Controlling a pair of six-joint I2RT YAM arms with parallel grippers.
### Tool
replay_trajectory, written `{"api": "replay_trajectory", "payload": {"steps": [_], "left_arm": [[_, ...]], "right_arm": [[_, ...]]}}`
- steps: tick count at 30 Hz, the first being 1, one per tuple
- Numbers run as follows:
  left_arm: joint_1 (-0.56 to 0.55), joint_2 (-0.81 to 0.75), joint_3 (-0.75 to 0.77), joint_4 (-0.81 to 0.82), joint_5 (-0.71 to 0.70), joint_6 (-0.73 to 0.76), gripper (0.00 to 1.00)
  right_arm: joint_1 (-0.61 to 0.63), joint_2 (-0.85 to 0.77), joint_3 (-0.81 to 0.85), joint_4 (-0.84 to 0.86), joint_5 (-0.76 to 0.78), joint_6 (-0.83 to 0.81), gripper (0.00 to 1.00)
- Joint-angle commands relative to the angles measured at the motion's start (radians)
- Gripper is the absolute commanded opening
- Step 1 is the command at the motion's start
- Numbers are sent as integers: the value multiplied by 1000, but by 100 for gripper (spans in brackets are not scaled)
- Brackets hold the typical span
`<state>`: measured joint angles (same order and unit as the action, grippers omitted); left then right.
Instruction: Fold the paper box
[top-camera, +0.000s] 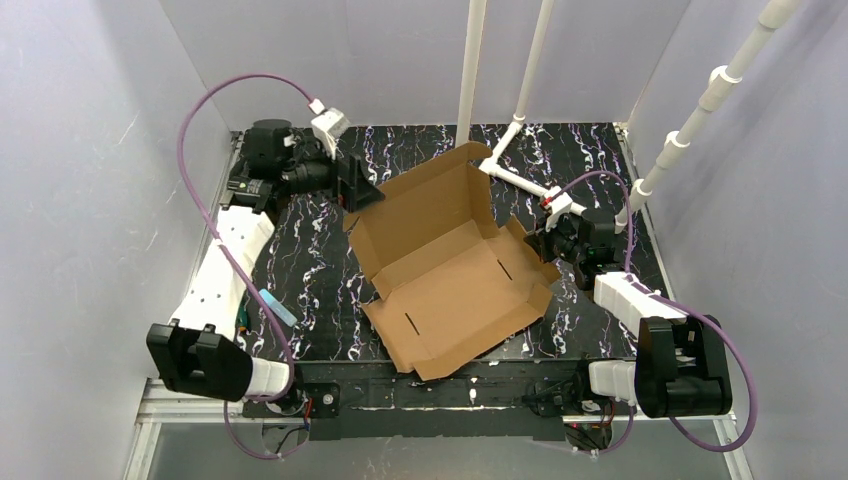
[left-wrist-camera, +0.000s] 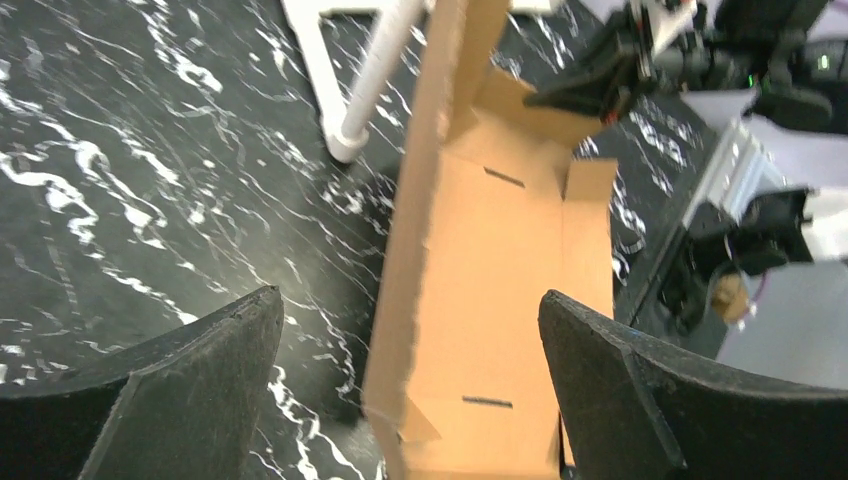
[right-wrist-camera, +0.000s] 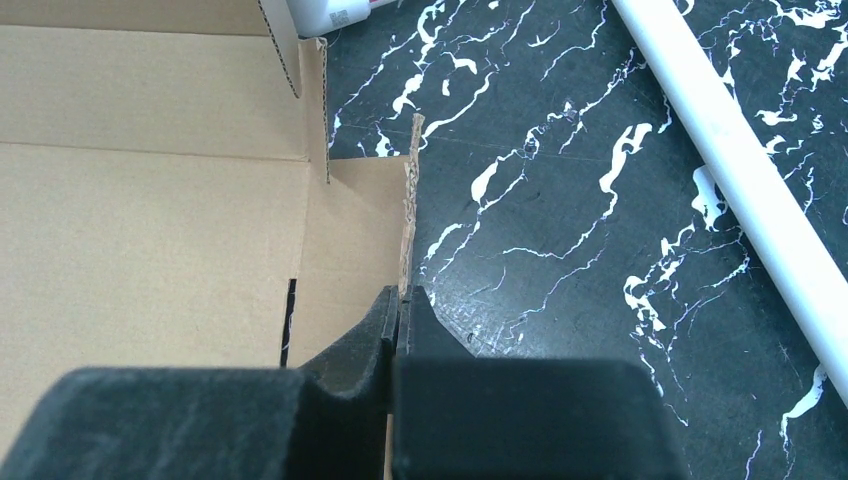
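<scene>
The paper box (top-camera: 450, 270) is brown corrugated cardboard lying half-formed in the middle of the black marbled table, its far-left wall and lid flap raised. My left gripper (top-camera: 358, 190) hovers at the box's far-left corner, open. In the left wrist view its fingers (left-wrist-camera: 200, 380) stand wide apart on either side of the raised wall of the box (left-wrist-camera: 490, 270), touching nothing. My right gripper (top-camera: 540, 243) is at the box's right side. In the right wrist view it (right-wrist-camera: 401, 292) is shut on the thin upright edge of a side flap (right-wrist-camera: 409, 200) of the box (right-wrist-camera: 150, 230).
White plastic pipes (top-camera: 470, 70) rise at the back, and a pipe foot (top-camera: 520, 175) lies on the table just behind the box. More pipes (top-camera: 700, 110) climb the right wall. A small blue object (top-camera: 278, 306) lies beside the left arm. Pale walls enclose the table.
</scene>
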<state>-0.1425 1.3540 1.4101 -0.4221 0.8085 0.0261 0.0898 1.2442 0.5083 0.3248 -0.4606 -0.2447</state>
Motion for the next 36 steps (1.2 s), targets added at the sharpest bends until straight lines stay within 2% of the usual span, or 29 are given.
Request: {"api": "replay_trajectory", "payload": {"steps": [1,5,9,11,16,21,25,27,31,32,36], "left_arm": [[-48,-92,-75,-79,-28,150,98],[-47,-146,-211,36,-50,129,98],[-47,-143,-282,119,-64,79,96],[-48,-147,-312,167,-71,38,90],[-51,-146,-350,235,-73,-9,67],[-65,-192,-464,403,-97,-74,60],[-79,-185,-487,416,-114,-83,52],[-80,-181,-490,416,-116,-83,43],[-80,-180,-488,416,-117,-89,5],[-80,-183,-485,416,-121,-88,0],[-80,-212,-480,437,-109,-72,0]], "right_arm": [[-9,-8,4,62,-31,-5,1],[-12,-3,8,57,-33,-4,1],[-14,-3,10,52,-36,-1,1],[-17,-2,12,48,-40,0,1],[-19,4,16,46,-44,7,1],[-19,8,17,46,-47,9,1],[-22,11,21,42,-49,13,1],[-21,11,21,41,-49,13,1],[-24,14,22,39,-52,14,1],[-24,14,22,39,-52,14,1],[-28,14,25,35,-61,16,1]]}}
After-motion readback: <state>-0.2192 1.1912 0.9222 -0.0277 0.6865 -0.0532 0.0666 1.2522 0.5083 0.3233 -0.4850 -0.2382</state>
